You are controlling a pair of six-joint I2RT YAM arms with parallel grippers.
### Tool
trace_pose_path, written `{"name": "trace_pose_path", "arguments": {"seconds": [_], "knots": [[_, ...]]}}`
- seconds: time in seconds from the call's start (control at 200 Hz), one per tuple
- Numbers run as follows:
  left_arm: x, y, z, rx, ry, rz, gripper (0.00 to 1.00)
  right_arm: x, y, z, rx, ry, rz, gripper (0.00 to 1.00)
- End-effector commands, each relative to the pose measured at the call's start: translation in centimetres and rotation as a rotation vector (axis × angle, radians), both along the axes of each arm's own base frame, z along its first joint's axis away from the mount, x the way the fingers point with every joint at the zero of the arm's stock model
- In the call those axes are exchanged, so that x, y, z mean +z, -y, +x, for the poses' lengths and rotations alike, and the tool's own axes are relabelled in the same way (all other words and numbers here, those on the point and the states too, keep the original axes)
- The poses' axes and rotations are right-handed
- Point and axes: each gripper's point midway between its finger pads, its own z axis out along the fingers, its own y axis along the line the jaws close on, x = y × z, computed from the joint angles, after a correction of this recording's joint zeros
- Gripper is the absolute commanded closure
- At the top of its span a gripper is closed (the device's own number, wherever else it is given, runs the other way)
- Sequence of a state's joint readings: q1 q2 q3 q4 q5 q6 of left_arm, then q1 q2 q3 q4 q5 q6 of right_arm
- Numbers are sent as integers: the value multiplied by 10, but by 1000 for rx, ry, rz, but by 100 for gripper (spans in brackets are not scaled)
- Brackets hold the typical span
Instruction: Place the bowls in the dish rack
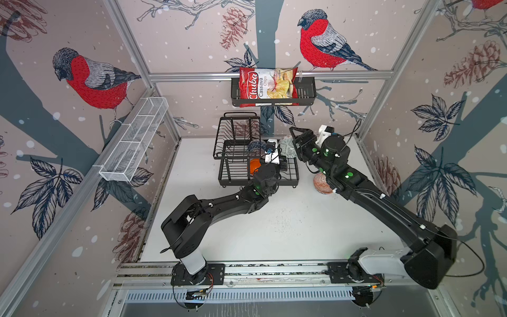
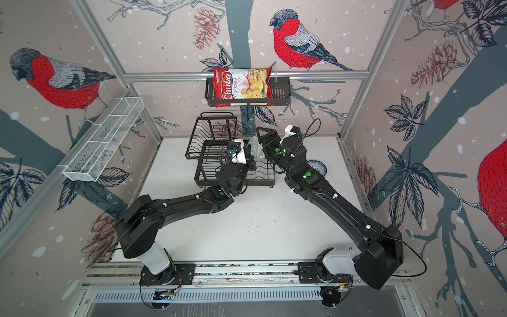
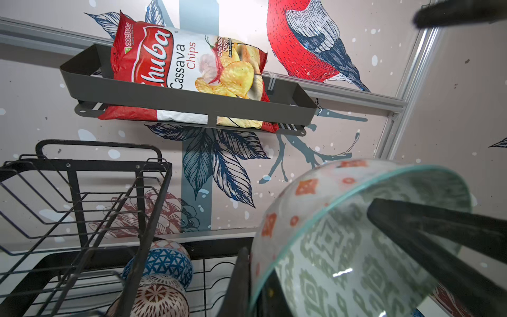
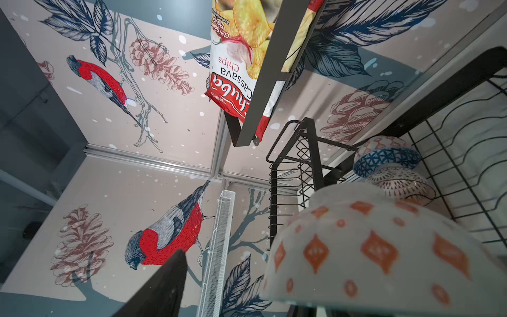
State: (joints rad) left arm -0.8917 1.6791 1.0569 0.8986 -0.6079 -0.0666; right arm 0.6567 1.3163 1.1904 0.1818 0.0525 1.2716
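**Five bowls: two racked, one in my grip, two on the worktop**

Five bowls are in view, and one dish rack [image 1: 229,178] with two tiers stands at the back of the worktop [image 1: 274,227].

Two bowls stand on edge in the rack's lower tray. They are the radial-patterned bowl [image 3: 159,296] and the dark blue geometric bowl [image 3: 162,263]. The radial one leans against the blue one. I count no bowls on the upper shelf [image 1: 236,131].

One bowl, the grey-green patterned bowl [image 1: 287,146], is in my left jaws. They are clamped on its rim, one finger [image 3: 428,227] inside and the other outside. It hangs tilted at the far right corner of the lower tray.

My right jaws are spread just beside that same bowl and grip nothing. The one finger [image 4: 164,288] I can see stands clear of its orange-diamond outer wall. The second finger is hidden.

Two bowls sit on the worktop to the right of the rack, both partly under my right arm. They are the orange-white patterned bowl [image 1: 323,185] and the blue-white floral bowl [image 2: 319,166].

One chips bag [image 1: 267,83] sits in one black basket [image 1: 307,93] on the back wall, and one white mesh basket [image 1: 134,140] hangs on the left wall.
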Motion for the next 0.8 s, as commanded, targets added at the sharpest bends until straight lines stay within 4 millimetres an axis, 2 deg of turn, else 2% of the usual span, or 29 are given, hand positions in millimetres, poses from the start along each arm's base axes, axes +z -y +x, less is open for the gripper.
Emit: {"name": "trace_pose_path", "arguments": {"seconds": [0.0,0.17,0.385,0.545,0.795], "knots": [[27,-10,-6,37,90,-84,100,16,0,2,2,25,107,31],[30,-16,-6,75,101,-88,100,11,6,3,-27,12,159,50],[29,-10,-12,81,109,-93,100,4,10,7,-49,-5,176,69],[29,-6,-16,74,118,-78,100,5,9,9,-43,-3,176,81],[28,-4,-17,80,111,-50,100,3,5,9,-20,-10,186,92]]}}
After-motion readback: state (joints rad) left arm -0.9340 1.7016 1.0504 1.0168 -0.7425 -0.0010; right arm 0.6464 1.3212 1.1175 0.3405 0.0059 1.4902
